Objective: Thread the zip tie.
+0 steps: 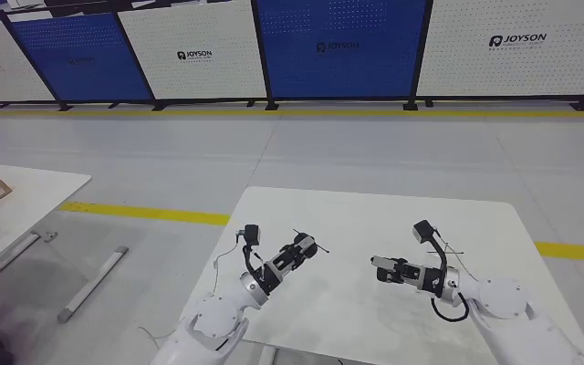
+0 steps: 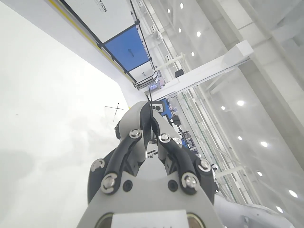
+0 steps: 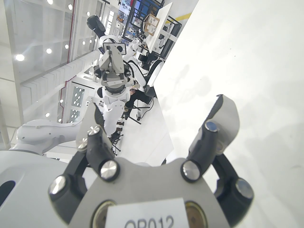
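Two hands over your desk [image 1: 365,214]: left hand [image 2: 150,104] clamped on a black zip tie [image 2: 149,97], right hand [image 3: 155,100] spread apart; spare ties [image 2: 115,108] lie crossed nearby.

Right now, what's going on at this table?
The left gripper is shut on a thin black zip tie, held above the white table. The right gripper faces it, open and empty, apart from the tie. Two more thin black strips lie crossed on the table. No loop shows yet.
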Controlling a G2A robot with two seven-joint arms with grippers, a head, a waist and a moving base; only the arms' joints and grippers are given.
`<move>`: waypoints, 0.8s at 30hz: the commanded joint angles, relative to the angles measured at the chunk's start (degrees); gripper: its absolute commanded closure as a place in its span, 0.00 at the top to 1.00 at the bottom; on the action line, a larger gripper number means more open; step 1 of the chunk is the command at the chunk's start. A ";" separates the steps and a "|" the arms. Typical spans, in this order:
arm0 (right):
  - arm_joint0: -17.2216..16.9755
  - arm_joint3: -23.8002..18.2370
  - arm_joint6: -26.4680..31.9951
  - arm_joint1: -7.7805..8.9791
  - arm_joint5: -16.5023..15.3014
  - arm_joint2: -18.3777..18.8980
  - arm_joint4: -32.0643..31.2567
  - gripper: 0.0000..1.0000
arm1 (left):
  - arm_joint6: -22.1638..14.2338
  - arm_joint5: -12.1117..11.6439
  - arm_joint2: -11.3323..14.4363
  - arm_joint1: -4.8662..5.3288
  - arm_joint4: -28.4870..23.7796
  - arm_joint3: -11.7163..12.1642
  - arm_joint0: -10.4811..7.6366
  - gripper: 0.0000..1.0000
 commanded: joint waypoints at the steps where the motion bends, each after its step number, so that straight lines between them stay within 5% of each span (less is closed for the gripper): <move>1: 0.00 0.00 0.00 0.00 0.00 0.00 0.00 1.00 | 0.19 0.35 0.45 -0.07 0.07 1.03 -0.32 0.00; 11: 0.00 0.00 0.00 0.00 0.00 0.00 0.00 1.00 | 3.36 0.03 4.61 -0.71 4.78 8.08 -3.31 0.00; 13: 0.00 0.00 0.00 0.00 0.00 0.00 0.00 1.00 | 2.63 0.63 5.79 -1.00 2.35 9.60 -4.21 0.00; 24: 0.00 0.00 0.00 0.00 0.00 0.00 0.00 1.00 | 2.63 0.63 5.79 -1.00 2.35 9.60 -4.21 0.00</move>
